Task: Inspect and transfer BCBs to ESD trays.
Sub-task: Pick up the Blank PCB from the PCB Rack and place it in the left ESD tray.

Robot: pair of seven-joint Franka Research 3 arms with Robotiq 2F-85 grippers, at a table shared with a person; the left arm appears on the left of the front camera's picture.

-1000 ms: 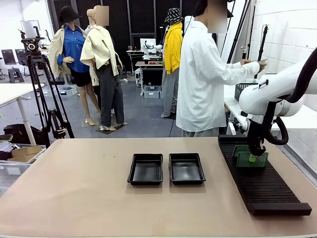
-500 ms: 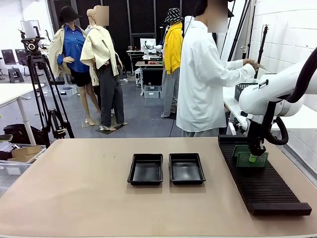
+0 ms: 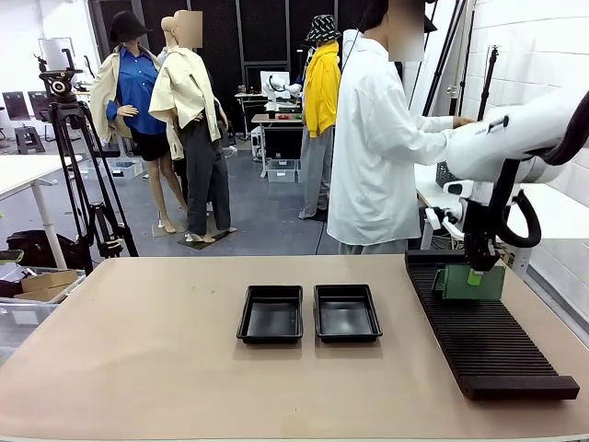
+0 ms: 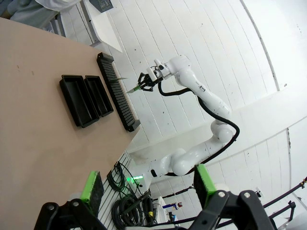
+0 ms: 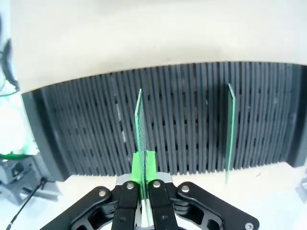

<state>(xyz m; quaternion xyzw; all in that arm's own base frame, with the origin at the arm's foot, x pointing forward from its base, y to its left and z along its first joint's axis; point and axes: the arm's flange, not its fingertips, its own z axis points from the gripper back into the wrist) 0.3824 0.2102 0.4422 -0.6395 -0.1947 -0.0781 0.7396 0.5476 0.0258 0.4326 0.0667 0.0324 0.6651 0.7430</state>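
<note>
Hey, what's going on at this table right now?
The robot's right gripper is shut on a green circuit board, holding it upright just above the black slotted rack, where another board stands. The two black trays mid-table hold nothing yet. The left gripper hangs open, well clear. The person at the far side is turned toward another table.

No writing, label, brand, number or sign can be read on anything here.
</note>
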